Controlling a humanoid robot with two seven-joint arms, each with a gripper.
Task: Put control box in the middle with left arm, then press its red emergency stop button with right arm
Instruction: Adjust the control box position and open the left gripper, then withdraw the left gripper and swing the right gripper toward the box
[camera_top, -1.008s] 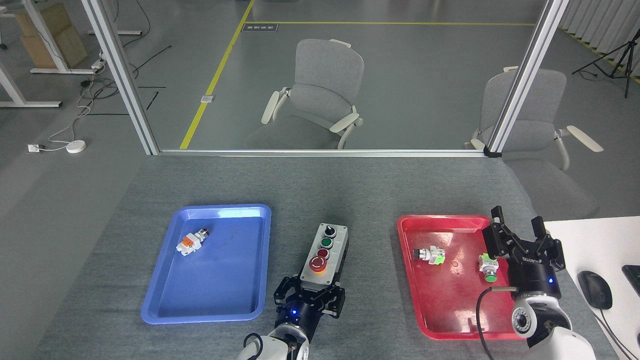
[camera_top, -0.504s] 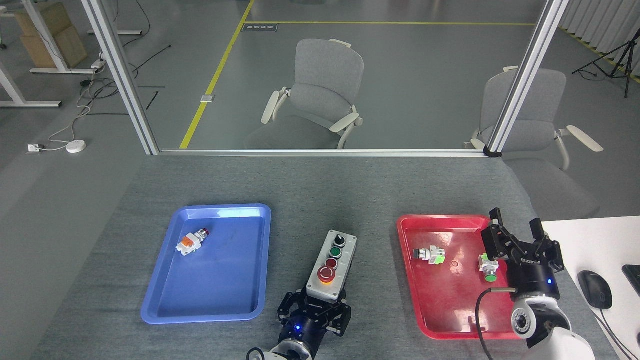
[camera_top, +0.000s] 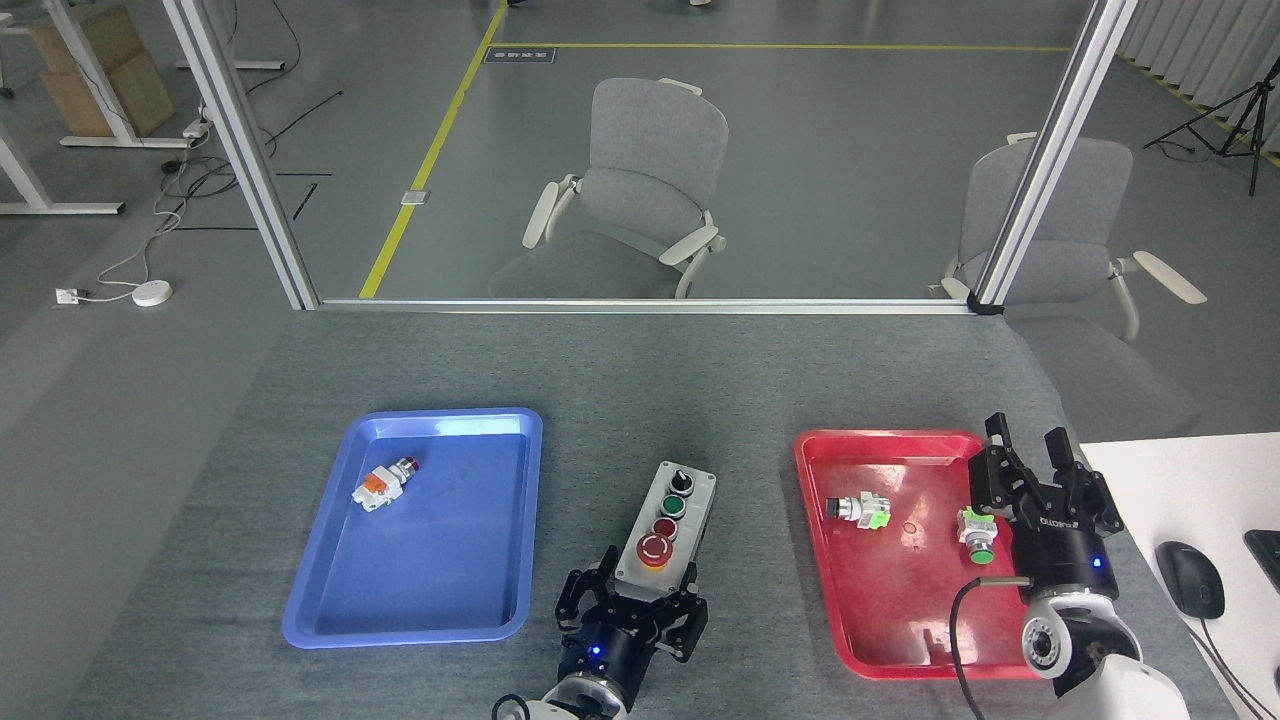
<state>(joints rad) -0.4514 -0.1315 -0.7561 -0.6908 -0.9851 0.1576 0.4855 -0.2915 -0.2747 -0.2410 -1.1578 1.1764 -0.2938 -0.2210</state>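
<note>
Left gripper (camera_top: 632, 608) nearest, at the bottom edge: claws spread wide, holding nothing, fingertips flanking the near end of the box (camera_top: 667, 526) but apparently clear of its sides. Half a second ago closed on that near end; a second ago carrying it further up and left. Now released, so box set down and left there. Means, by judgement, first half of the task done: placement finished, pressing not yet begun. Next out, the box itself, flat on bare grey felt (camera_top: 640, 380) between the two trays, well apart from each, long axis tilted a little to the right going away. Light-grey top over a black base, four controls in a row: big red stop button (camera_top: 655, 549) with yellow ring and white arrows at the near end, then small red button, green button, black knob at the far end. Stop button uncovered, open from above. Level with it to the left, blue tray (camera_top: 310, 610) with one small red-tipped switch (camera_top: 381, 485). To the right, red tray (camera_top: 815, 520) with two loose switches, and above its right edge the right gripper (camera_top: 1040, 468), claws parted, empty, well apart from the stop button. Likely next: right arm across to the left and down onto the mushroom head.
</note>
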